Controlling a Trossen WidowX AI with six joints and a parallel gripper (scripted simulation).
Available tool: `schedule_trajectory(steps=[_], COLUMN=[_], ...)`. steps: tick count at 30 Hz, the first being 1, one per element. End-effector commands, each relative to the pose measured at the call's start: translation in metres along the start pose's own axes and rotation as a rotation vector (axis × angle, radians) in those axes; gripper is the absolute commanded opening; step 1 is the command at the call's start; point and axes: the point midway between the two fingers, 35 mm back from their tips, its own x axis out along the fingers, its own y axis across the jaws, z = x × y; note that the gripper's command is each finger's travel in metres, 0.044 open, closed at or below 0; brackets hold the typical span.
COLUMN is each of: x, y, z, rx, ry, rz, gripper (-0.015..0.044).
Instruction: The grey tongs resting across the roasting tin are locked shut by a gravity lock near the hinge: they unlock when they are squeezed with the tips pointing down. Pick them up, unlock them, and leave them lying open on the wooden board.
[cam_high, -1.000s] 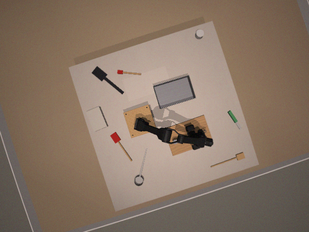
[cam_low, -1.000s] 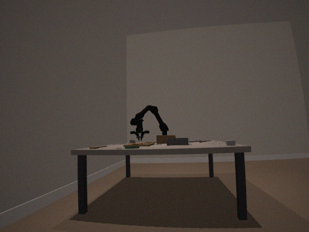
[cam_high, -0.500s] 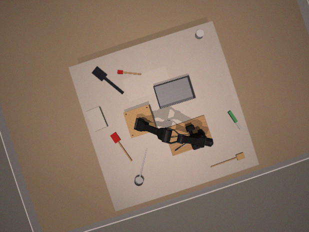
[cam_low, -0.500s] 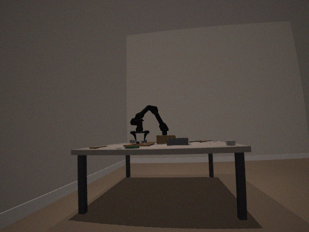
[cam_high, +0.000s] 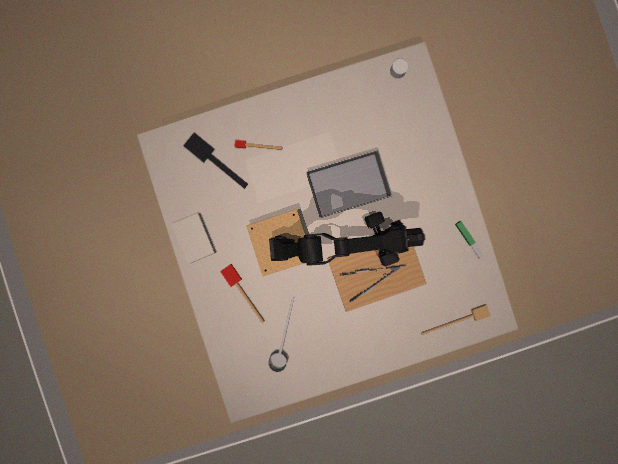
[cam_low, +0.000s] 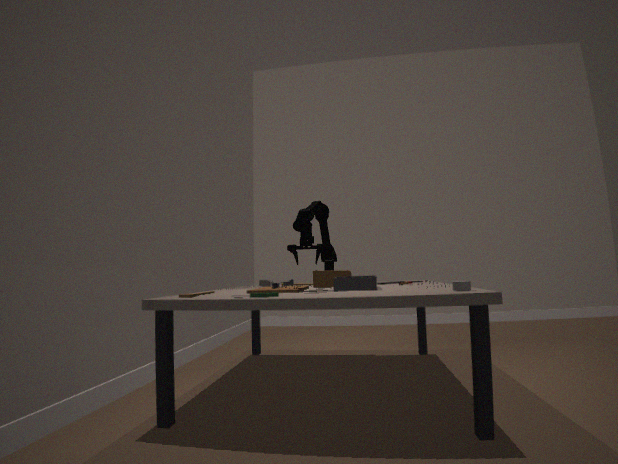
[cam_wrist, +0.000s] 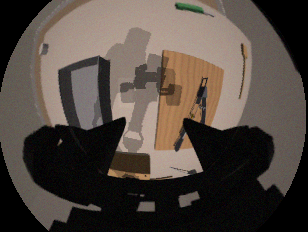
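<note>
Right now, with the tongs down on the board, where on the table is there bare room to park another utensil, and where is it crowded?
Bare patches: between the roasting tin and the white cylinder, and between the ladle and the wooden spatula. Crowded: the middle, where the open gripper hangs by the wooden board holding the spread tongs.
</note>
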Motion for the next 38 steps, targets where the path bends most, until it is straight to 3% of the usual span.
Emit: schedule_trajectory(steps=[1,6,12,38], x=[-0.003,-0.01,-0.055,-0.055], y=[0.009,0.008,0.008,0.008], z=[-0.009,-0.009,-0.008,-0.008], rx=[0.028,0.026,0.012,0.012], ry=[0.019,0.017,0.004,0.004], rz=[0.005,0.005,0.0,0.0], gripper=[0.044,0.044,0.044,0.044])
